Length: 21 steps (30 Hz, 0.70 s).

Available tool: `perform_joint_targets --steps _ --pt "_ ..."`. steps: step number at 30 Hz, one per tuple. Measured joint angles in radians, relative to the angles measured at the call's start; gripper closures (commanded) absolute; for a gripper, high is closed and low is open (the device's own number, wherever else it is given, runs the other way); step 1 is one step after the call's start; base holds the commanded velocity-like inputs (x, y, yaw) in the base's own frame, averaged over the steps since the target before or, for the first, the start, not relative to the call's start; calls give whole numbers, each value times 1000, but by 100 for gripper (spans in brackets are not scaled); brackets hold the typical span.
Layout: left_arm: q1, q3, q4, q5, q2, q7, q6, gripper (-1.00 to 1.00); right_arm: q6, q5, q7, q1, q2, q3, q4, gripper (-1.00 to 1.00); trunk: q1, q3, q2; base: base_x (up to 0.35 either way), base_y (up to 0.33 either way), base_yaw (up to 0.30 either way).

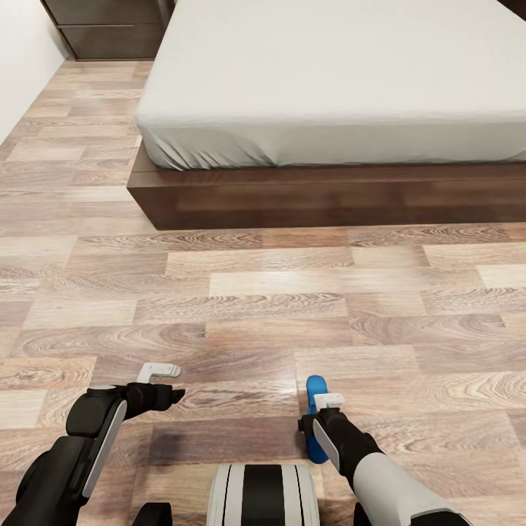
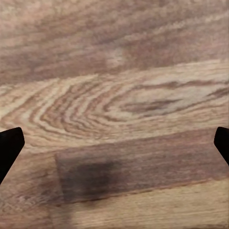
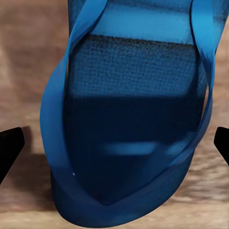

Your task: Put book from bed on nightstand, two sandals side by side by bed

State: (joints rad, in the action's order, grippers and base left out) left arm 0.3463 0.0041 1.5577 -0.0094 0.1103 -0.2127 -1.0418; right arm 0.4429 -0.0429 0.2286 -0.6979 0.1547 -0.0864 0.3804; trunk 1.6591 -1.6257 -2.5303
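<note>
On the plank floor [image 1: 256, 292] short of the bed [image 1: 329, 80], the right gripper [image 1: 321, 409] hovers over a blue sandal [image 3: 129, 119], fingers apart; the left gripper [image 1: 164, 383] hangs open too. Closing off-centre could pinch only a strap

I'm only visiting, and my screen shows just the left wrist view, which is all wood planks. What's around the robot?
Observer: A bed stands ahead, across the floor.
Operator: Anything blue, like a sandal?
Observer: Yes, one sandal lies on the floor just under the right gripper.
Operator: Is it gripped?
Observer: Not that I can see. In the right wrist view the fingertips stand wide apart, one on either side of it.
</note>
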Motion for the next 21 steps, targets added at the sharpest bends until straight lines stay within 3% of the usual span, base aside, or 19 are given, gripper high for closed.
perform_joint_targets --steps 7,8,21 --pt "0 0 0 0 0 -1 0 -100 0 0 0 0 -1 0 0 -100 0 0 0 0 0 0" --pt "0 0 0 0 0 -1 0 -100 0 0 0 0 -1 0 0 100 0 0 0 0 0 0" --pt "0 -1 0 0 0 -2 0 -100 0 1 -1 0 0 -1 2 100 -1 4 0 0 0 0"
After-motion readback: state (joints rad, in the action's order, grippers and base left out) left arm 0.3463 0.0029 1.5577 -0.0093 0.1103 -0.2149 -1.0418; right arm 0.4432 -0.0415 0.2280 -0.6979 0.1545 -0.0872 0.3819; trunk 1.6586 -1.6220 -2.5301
